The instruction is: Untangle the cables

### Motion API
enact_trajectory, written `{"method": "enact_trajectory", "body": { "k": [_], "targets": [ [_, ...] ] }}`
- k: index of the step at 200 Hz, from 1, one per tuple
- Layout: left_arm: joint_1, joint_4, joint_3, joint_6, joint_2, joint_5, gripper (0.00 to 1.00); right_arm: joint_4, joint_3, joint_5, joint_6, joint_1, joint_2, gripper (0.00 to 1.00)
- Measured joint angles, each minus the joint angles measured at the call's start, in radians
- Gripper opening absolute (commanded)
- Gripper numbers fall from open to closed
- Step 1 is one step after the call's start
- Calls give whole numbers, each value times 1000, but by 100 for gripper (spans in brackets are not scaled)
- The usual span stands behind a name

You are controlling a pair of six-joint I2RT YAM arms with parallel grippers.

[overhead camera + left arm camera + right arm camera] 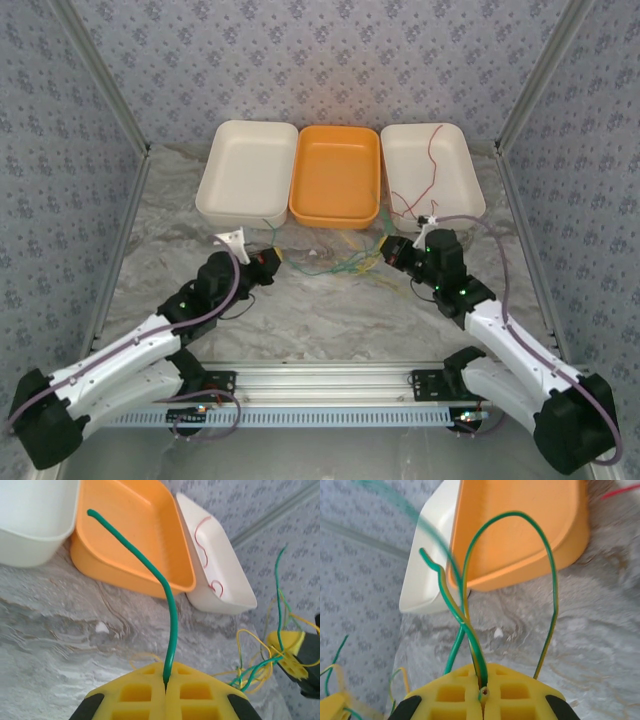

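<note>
Left tool (165, 680) clamps one green cable (173, 625); right tool (482, 689) clamps crossed green-yellow cables (464, 624) above the desk (60, 630).

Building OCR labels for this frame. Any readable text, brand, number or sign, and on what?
No readable text anywhere.
Unmarked: left white tray, orange tray, right white tray.
Plain yellow pads, no marks: left gripper, right gripper.
No tags: cables.
Flower print, no letters: wall.
</note>
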Motion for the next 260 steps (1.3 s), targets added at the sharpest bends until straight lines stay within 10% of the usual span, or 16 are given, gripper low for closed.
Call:
{"method": "enact_trajectory", "body": {
  "k": [128, 186, 260],
  "targets": [
    [85, -411, 71, 23, -397, -219, 0, -240, 29, 26, -71, -291, -26, 0],
    [84, -277, 122, 118, -217, 44, 0, -261, 53, 39, -106, -159, 86, 51],
    [84, -83, 64, 128, -175, 213, 0, -244, 185, 193, -48, 194, -11, 62]
  ]
}}
